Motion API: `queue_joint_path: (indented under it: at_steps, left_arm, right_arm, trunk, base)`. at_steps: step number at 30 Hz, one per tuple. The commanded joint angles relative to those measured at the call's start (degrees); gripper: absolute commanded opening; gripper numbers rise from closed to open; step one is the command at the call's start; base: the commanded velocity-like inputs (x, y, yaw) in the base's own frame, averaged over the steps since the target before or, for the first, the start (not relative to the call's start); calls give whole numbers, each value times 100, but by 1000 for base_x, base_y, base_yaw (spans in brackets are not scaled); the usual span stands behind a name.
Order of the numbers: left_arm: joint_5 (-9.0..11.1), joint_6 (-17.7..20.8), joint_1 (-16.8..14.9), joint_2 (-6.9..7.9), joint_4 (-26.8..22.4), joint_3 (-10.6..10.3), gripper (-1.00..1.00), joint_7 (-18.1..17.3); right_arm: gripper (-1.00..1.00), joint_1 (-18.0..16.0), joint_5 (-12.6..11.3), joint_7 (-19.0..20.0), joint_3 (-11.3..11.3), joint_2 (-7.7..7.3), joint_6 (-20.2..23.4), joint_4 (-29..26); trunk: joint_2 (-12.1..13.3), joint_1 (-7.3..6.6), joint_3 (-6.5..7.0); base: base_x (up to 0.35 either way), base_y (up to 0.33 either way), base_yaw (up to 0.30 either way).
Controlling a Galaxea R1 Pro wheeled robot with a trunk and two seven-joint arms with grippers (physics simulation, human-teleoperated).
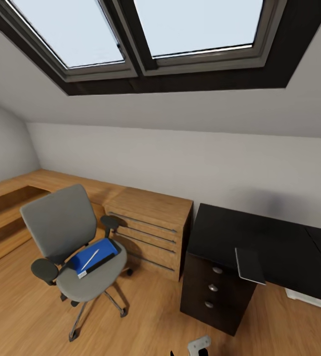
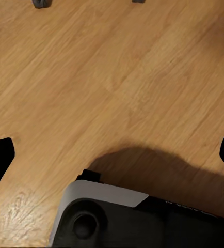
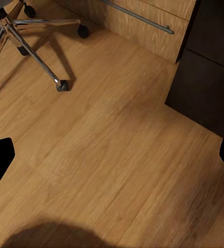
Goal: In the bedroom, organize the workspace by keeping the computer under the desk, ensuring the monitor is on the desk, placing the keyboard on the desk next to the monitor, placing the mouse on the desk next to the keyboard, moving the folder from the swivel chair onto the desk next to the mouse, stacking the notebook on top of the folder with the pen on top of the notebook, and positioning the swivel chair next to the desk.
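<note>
Folder [image 1: 95, 254] lies bright blue on the grey seat of the swivel chair [image 1: 69, 237], with a thin white pen [image 1: 90, 259] resting across it. Beside the chair stands the low oak drawer unit [image 1: 148, 225], and beyond that the glossy black counter [image 1: 259, 240], which carries a thin grey notebook [image 1: 250, 265] whose near corner hangs over the counter's front edge.

Left tool [image 2: 112, 155] and right tool [image 3: 112, 155] both hang low over the wood floor [image 3: 122, 155] with their dark fingertips set wide apart, holding nothing. The right wrist view takes in the chair's chrome base [image 3: 24, 41] and castors.

Several risks follow, as I judge it. The chair rolls on castors, so a push on the seat during a reach could drive it off or swing it round. The loose pen may slide off once the folder tilts. The overhanging notebook could be knocked to the floor by an arm passing the counter's edge.
</note>
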Motion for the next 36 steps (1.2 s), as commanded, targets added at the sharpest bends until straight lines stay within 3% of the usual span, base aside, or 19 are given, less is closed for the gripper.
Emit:
queue_joint_path:
  at_steps: [1,9,22,36]
  left_arm:
    - [35,-45,-5,3,96,-43,100,28]
    - [167,-631,-4,-1,524,-7,100,-309]
    - [180,-753,-4,-4,566,4,100,-396]
    - [207,-769,-4,8,567,19,100,-397]
  right_arm:
    - [100,-7,-10,-17,26,1,-19,6]
    - [100,-6,-11,-17,33,1,-19,9]
    - [100,-6,-9,-17,32,1,-19,9]
    - [100,-7,-9,-17,25,1,-19,7]
  trunk:
    - [33,-20,11]
    - [353,-196,160]
    - [873,-481,341]
    - [873,-481,243]
  base:
    - [0,0,0]
    - [0,0,0]
    - [0,0,112]
    - [0,0,161]
